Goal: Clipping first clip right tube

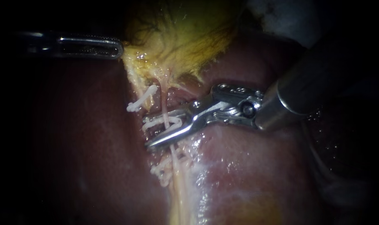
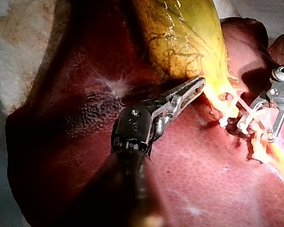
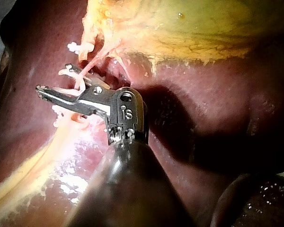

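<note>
The gallbladder (image 1: 181, 33) is pinched at its lower edge by the left instrument (image 1: 116, 49). The right instrument (image 1: 158, 129) is held with jaws spread astride the thin tube (image 1: 164, 100) just below the gallbladder, over the liver (image 1: 72, 146); a white clip (image 1: 156, 121) is seen between them.

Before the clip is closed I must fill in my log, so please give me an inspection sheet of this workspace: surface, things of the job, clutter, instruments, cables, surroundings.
Surface: liver, dark red and glossy; everything lies on it.
Job's things: yellow gallbladder; a thin pink tube runs down from it; white clips sit close beside that tube, above and below the right instrument's jaws.
Clutter: nothing seen.
Instruments: left instrument, jaws shut on the gallbladder's edge; right instrument, jaws open, with the tube passing between them.
Cables: nothing seen.
Surroundings: pale material beyond the liver's edge; what it is cannot be told.
</note>
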`<state>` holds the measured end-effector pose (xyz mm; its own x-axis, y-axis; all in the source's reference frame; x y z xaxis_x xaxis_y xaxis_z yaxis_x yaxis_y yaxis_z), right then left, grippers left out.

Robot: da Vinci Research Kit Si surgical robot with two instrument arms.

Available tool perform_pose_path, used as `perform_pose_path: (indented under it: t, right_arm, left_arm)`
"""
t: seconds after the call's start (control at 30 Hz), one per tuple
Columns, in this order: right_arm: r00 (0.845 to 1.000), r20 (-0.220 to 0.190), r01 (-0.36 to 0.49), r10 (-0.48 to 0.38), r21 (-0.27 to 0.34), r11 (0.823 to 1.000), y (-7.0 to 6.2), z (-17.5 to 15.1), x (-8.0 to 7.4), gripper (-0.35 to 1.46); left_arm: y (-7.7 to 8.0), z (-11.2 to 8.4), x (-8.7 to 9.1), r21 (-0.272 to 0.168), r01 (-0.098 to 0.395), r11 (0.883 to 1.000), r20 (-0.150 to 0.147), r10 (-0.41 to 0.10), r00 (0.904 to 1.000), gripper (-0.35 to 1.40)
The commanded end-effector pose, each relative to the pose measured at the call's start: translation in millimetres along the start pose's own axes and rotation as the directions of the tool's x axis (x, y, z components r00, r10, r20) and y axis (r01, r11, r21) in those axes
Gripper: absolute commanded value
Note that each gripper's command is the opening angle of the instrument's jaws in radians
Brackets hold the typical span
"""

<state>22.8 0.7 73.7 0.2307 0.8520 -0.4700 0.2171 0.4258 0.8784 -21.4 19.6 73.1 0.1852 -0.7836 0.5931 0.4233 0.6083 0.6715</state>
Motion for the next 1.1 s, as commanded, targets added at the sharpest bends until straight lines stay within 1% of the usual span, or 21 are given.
perform_pose_path:
  t: [0.03,0.17,0.4,0.63,0.8,1.1]
  right_arm:
    - [1.000,-0.003,0.001,-0.001,0.016,1.000,-0.1,0.0,-0.1,0.51]
    - [1.000,0.007,0.005,-0.006,0.071,0.997,-0.7,0.2,-0.8,0.51]
    - [0.999,0.033,0.008,-0.012,0.127,0.992,-2.3,0.5,-1.7,0.47]
    - [0.999,0.044,0.009,-0.016,0.142,0.990,-2.8,0.3,-2.4,0.43]
    - [0.999,0.048,0.012,-0.019,0.145,0.989,-2.8,0.0,-3.0,0.41]
    - [0.998,0.057,0.011,-0.020,0.149,0.989,-3.1,0.3,-4.1,0.37]
  left_arm:
    - [0.0,0.0,0.0,-0.001,0.000,1.000,0.000,0.000,1.0000,-0.35]
    - [0.0,0.1,0.0,0.002,0.000,1.000,-0.001,0.000,1.0000,-0.35]
    - [0.0,0.1,0.0,0.002,0.000,1.000,-0.001,0.000,1.0000,-0.35]
    - [0.0,0.1,0.0,0.002,0.000,1.000,-0.001,0.000,1.0000,-0.35]
    - [0.0,0.1,0.0,0.002,0.000,1.000,0.000,0.000,1.0000,-0.35]
    - [0.0,0.1,0.1,0.002,0.000,1.000,0.000,0.000,1.0000,-0.35]
